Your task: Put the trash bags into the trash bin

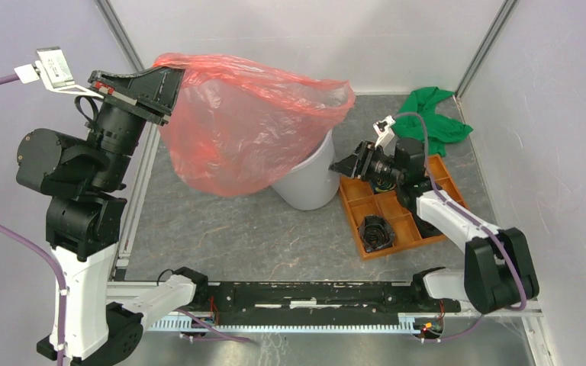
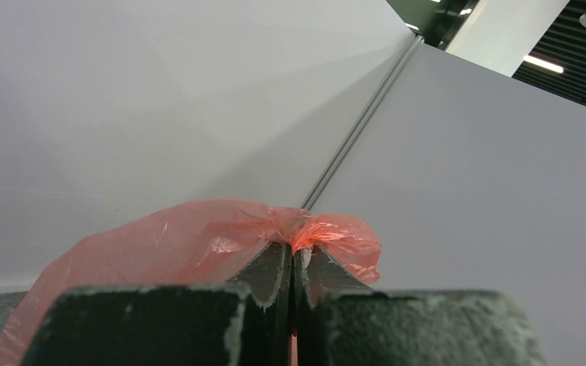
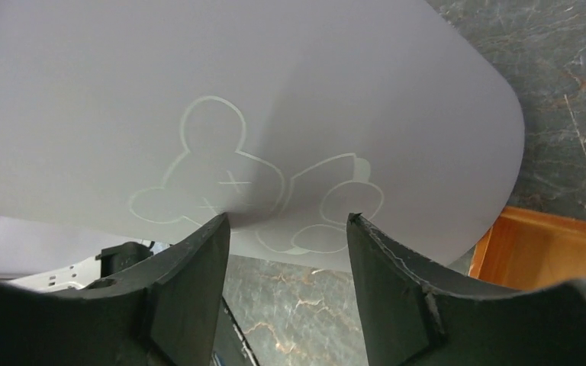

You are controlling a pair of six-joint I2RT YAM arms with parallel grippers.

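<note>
Grey marbled tabletop [image 1: 259,236] carries the trash bin [image 1: 309,187], its mouth draped by the billowing trash bag [image 1: 244,130] pinched in the left gripper [image 2: 294,255], while the right gripper [image 3: 286,229], jaws apart, sits just beside its wall; a sideways tug could topple it.

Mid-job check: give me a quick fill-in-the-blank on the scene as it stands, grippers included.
1. The left gripper holds the red trash bag with its jaws ____.
2. The right gripper faces the grey trash bin with its jaws ____.
3. The green cloth lies in the back ____ corner.
4. The right arm reaches over the ____ tray.

Missing words: shut; open; right; orange.
</note>
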